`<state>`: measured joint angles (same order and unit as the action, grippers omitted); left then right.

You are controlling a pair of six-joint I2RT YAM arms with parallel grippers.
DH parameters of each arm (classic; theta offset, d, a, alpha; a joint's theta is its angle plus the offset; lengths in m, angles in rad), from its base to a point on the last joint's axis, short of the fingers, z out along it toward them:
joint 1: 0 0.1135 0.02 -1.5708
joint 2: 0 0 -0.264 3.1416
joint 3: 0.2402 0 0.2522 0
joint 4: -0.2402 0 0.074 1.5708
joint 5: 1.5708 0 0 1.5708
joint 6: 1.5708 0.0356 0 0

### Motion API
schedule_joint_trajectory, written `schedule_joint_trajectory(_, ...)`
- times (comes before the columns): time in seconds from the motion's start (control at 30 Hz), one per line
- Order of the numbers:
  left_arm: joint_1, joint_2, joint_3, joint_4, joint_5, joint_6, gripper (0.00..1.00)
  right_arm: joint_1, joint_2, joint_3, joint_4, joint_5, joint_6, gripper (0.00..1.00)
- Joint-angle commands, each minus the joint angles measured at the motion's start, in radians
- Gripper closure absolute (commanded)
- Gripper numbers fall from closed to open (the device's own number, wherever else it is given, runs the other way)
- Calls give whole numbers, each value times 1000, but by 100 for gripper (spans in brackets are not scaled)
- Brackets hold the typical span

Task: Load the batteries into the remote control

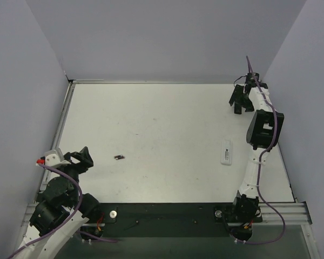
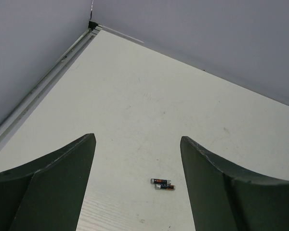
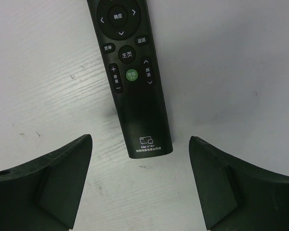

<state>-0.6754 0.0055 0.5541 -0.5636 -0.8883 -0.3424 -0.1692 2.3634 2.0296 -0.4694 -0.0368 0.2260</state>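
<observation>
Two slim dark grey cylindrical batteries (image 2: 163,184) with paler ends lie side by side, touching, on the white table (image 1: 167,118), in its near left part. The left gripper (image 2: 137,139) hovers near them, its dark fingers spread wide and holding nothing. In the wrist view the batteries show on the table within the gap between the fingers.

Toward the far right corner, the right gripper (image 3: 140,139) hangs over a long black plastic remote control (image 3: 135,91) that lies button side up on the table. Its fingers stand apart on either side of the remote's bottom end and touch nothing.

A small white oblong remote (image 1: 226,152) lies flat on the right side of the table, well apart from the batteries.
</observation>
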Motion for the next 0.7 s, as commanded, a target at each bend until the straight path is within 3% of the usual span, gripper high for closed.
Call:
schedule_joint_trajectory(0.0, 8, -18, 1, 54, 11, 23, 19, 2, 34, 75, -106, -17, -31, 25)
schedule_joint_trajectory(0.23, 10, -18, 1, 48, 11, 20, 19, 7, 105, 98, -123, -23, -53, 34)
schedule_joint_trajectory(0.33, 10, -18, 1, 45, 8, 17, 19, 8, 123, 99, -127, -21, -51, 45)
schedule_joint_trajectory(0.57, 10, -12, 1, 47, 23, 14, 19, 39, 68, 69, -120, -38, -89, 86)
schedule_joint_trajectory(0.67, 10, -9, 0, 54, 61, 3, 19, 72, -17, 18, -89, -80, -83, 93)
